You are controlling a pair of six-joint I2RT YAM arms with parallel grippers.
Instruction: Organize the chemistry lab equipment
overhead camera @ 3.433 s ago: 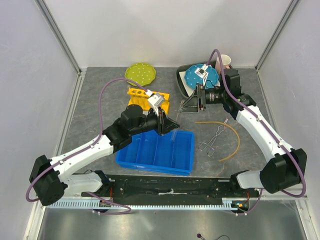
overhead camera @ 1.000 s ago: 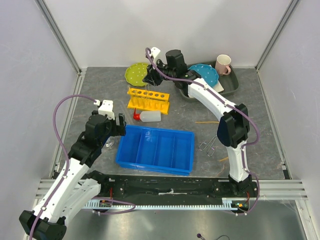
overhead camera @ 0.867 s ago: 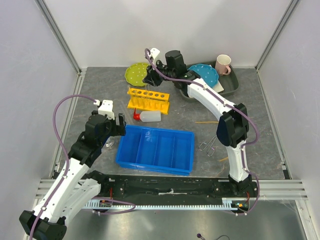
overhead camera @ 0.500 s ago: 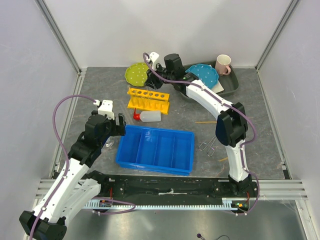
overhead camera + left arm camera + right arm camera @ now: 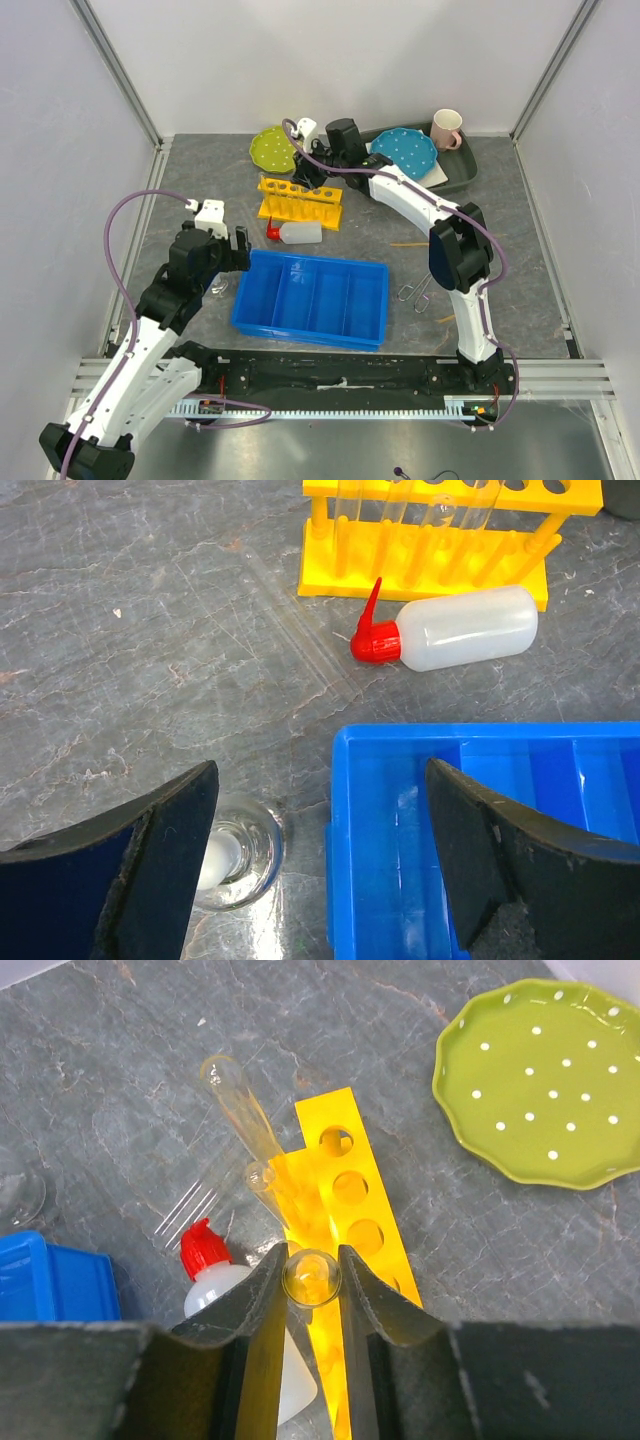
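While the left gripper [image 5: 320, 815] hangs wide open above a small glass beaker [image 5: 238, 855] beside the blue bin [image 5: 480, 820], the right gripper [image 5: 311, 1260] pinches a clear test tube [image 5: 312, 1280] above the yellow test-tube rack [image 5: 345, 1195]. Lower it upright, centred on a free hole. The squeeze bottle [image 5: 225, 1285] lies just beside the rack, and tilted tubes [image 5: 240, 1095] crowd its end.
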